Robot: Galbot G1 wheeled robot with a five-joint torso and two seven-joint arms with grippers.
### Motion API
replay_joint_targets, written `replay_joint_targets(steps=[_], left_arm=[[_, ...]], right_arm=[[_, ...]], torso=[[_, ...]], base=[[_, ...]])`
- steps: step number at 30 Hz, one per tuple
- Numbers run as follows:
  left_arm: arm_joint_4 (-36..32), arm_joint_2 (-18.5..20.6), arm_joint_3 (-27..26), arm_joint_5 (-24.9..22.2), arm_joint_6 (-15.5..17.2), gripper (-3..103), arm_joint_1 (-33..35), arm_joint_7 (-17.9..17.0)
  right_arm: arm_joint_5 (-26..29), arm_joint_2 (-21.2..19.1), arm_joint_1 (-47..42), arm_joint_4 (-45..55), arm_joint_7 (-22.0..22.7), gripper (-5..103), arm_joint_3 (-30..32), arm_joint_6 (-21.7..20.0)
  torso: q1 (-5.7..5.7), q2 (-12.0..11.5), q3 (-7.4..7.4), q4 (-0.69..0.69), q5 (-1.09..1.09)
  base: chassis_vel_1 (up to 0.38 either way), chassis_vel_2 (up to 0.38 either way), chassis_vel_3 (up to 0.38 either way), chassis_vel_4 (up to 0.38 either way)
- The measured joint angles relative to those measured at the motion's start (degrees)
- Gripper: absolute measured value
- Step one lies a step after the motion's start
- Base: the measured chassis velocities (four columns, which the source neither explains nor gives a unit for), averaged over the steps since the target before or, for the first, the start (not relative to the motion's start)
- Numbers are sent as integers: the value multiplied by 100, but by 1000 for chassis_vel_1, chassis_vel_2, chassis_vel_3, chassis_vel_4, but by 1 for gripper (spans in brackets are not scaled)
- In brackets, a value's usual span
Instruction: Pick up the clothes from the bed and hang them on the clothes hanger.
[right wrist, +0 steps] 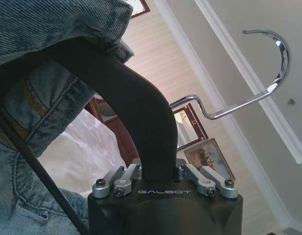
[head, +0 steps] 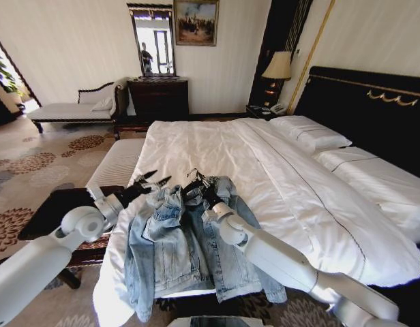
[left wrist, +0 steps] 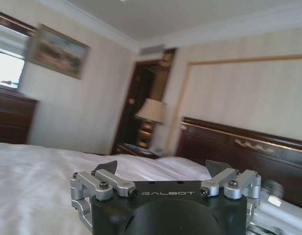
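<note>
The clothes, a light-blue denim jacket (head: 176, 252), lie spread front-up on the near left corner of the bed (head: 278, 177), hem hanging over the edge. My right gripper (head: 198, 188) is at the collar, shut on the black arm of the clothes hanger (right wrist: 141, 112). The hanger's chrome hook (right wrist: 259, 95) sticks up free, and denim (right wrist: 38, 29) drapes over the black arm. My left gripper (head: 151, 181) hovers open just left of the jacket's shoulder, nothing between its fingers (left wrist: 111, 166).
White pillows (head: 312, 133) and a black headboard (head: 373, 109) lie to the right. A dark bench (head: 60, 208) stands beside the bed at the left. Farther back are a chaise lounge (head: 73, 109), a dresser (head: 159, 95) and a lamp (head: 278, 67). Patterned carpet covers the floor.
</note>
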Motion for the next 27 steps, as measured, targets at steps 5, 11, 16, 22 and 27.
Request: replay_joint_targets(steps=[5,11,16,22,27], left_arm=[[257,-426,-1302,-236,45,100,781,-503],[246,-954,-2780,-315,-27,100,2191,-526],[64,-1560,-3494,-49,-157,100,2991,-413],[-221,-2265,-3714,943,-498,100,3764,-319],[-362,-2678,-3675,1361,-676,100,4075,-279]], right_arm=[[478,-30,-59,124,68,26,-45,-180],[1224,4,16,296,219,26,-132,-487],[1546,-56,115,421,289,26,-105,-591],[1575,-202,298,510,297,26,43,-596],[1559,-253,387,573,285,26,191,-595]], torso=[[0,0,0,0,-1],[-1,0,0,4,-2],[0,1,0,1,-1],[-1,1,-1,1,0],[-1,1,-1,1,-1]], base=[[0,0,0,0],[0,0,0,0],[0,0,0,0],[0,0,0,0],[0,0,0,0]])
